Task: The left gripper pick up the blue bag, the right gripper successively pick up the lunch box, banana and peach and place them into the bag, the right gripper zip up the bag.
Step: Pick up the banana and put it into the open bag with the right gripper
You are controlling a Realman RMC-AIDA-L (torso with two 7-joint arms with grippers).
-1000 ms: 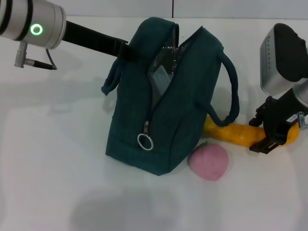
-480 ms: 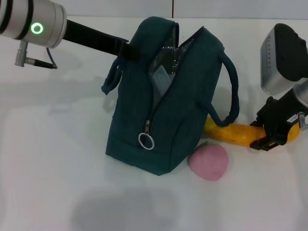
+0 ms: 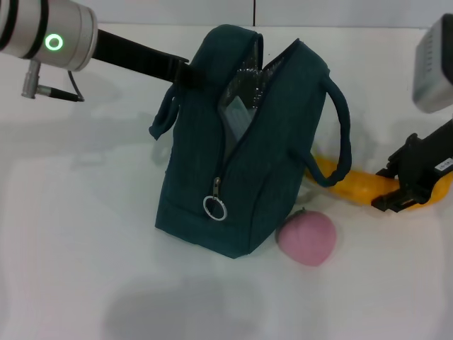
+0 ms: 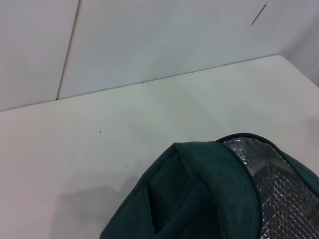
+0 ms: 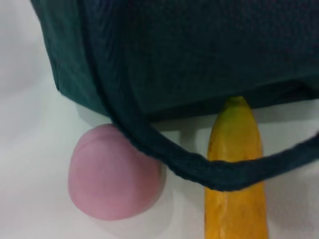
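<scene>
The banana (image 3: 354, 185) is held at its outer end by the right hand (image 3: 400, 201), whose black fingers are closed around the yellow fruit just above the white desk (image 3: 71, 248), at the right edge of the head view. From that hand the banana runs toward the blue bag (image 3: 248, 142), and its greenish tip (image 5: 235, 105) points at the foot of the bag's side wall; whether the tip actually touches the fabric is hard to judge from the wrist view. One rope-like handle (image 5: 149, 144) of the bag drapes across the banana's top. Just beside the banana, nearer the robot, the pink peach (image 3: 306, 237) rests on the desk against the bag's lower corner.

The left hand (image 3: 182, 73) reaches in from the left and meets the bag at its upper far edge; its fingertips are hidden by the fabric, so I cannot tell how its fingers stand. The bag stands upright with its top gaping, silver lining (image 4: 279, 184) showing inside, and a pale clear shape in the opening looks like the lunch box (image 3: 237, 113). The zip is undone, and its metal ring pull (image 3: 214, 207) hangs low on the front
</scene>
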